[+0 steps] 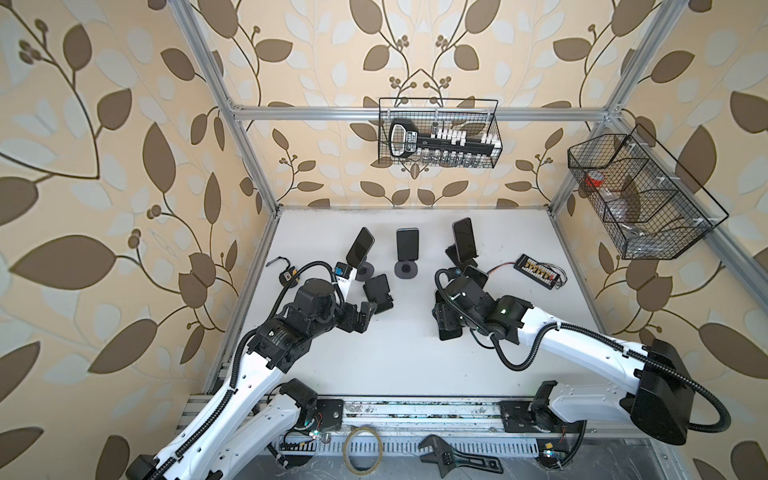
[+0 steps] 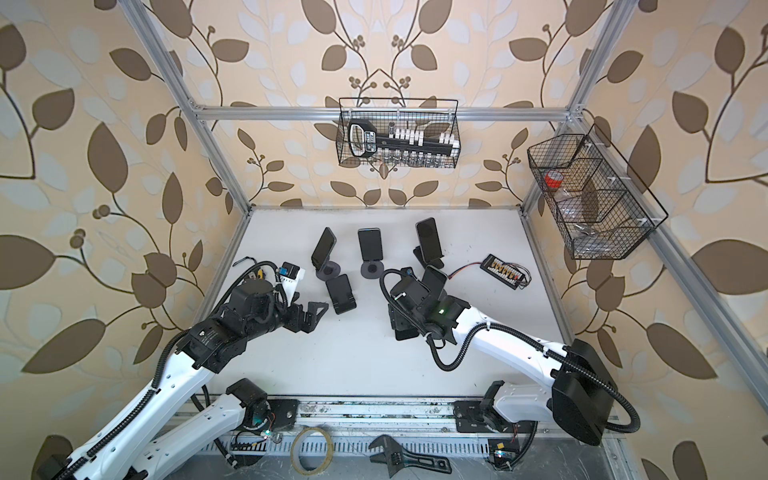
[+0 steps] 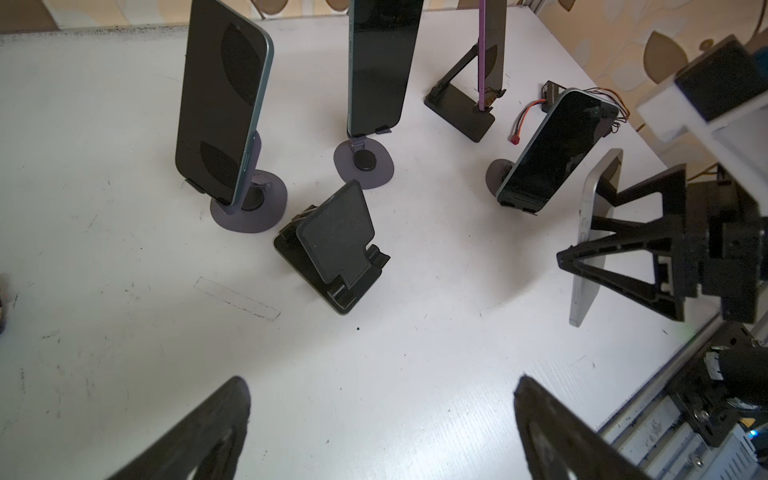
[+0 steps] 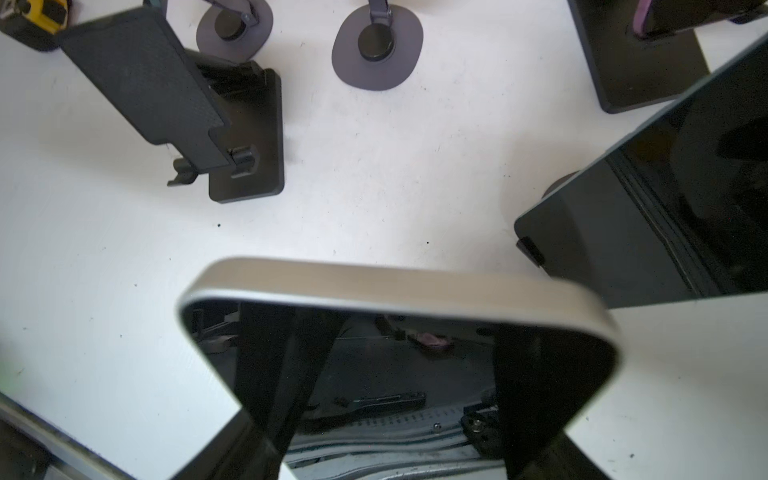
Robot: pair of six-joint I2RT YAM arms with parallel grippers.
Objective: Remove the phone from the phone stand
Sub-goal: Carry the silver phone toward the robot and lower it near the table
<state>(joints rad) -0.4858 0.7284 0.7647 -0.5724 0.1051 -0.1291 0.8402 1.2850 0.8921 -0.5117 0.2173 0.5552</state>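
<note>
Silver-edged phone [image 4: 399, 284]: stiff, light, slick glass, breakable. Best taken by the long side edges. Right gripper [image 4: 401, 374] jaws pinch it there, upright, well right of the empty folding stand [image 3: 334, 245]. Lower end possibly clear of the tabletop [image 3: 124, 208], unclear. Right wrist pitched down. Left gripper [image 3: 382, 390] hovers near that stand, jaws spread.

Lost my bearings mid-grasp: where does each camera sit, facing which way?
Top views: overhead, looking down on the white table; left arm, right arm show.
Left wrist: faces the empty black stand past the open left gripper.
Right wrist: looks along the silver phone clamped in the right gripper.
Shared: both wrist views show that stand.
</note>
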